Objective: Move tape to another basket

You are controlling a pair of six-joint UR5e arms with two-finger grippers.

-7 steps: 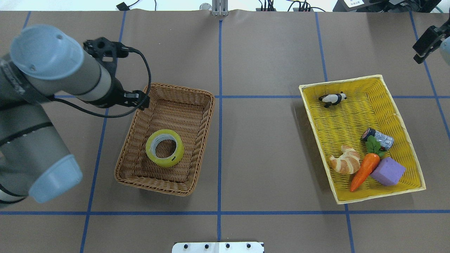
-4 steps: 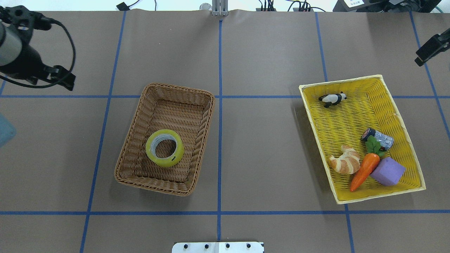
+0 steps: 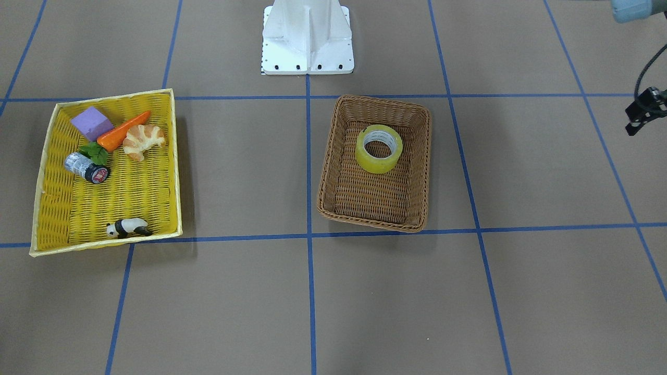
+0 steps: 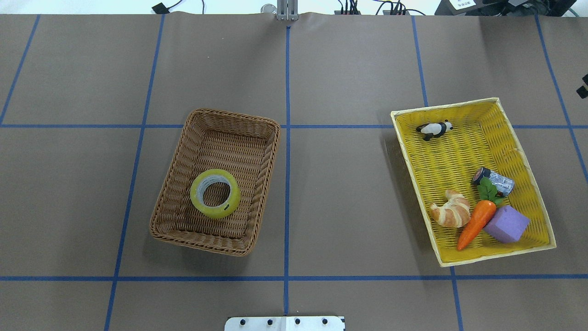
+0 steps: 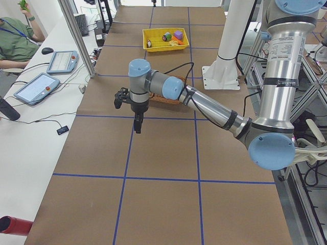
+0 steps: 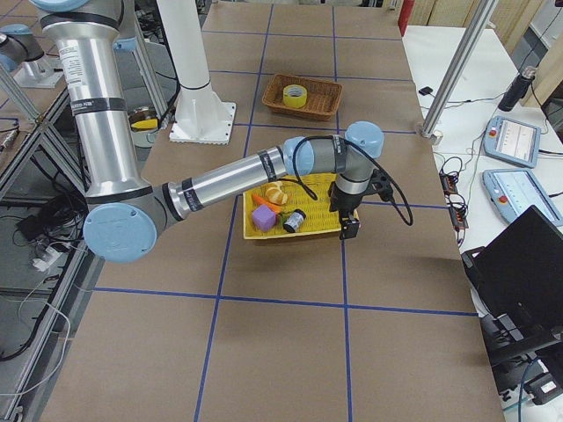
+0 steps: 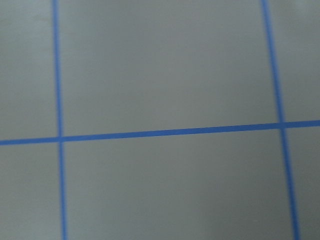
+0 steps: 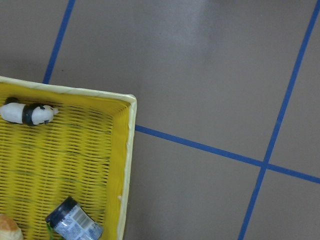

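Note:
The yellow-green tape (image 4: 215, 193) lies flat inside the brown wicker basket (image 4: 232, 115), in its near half; it also shows in the front view (image 3: 379, 148) in the same basket (image 3: 383, 99). Neither gripper touches it. My left gripper (image 5: 137, 127) hangs over bare table well left of the basket; only a black part of its wrist (image 3: 642, 112) shows in the front view. My right gripper (image 6: 350, 230) hovers beside the yellow basket's outer edge. I cannot tell whether either is open or shut.
The yellow basket (image 4: 441, 105) at the right holds a toy panda (image 4: 434, 129), a small grey cylinder (image 4: 496, 180), a croissant (image 4: 451, 210), a carrot (image 4: 475, 224) and a purple block (image 4: 506, 224). The robot's white base plate (image 3: 307, 62) stands on the near side of the baskets.
My left arm has drawn away to the left, out of the overhead view. My right gripper has slid right, almost out of that view. The tape and baskets have not moved.

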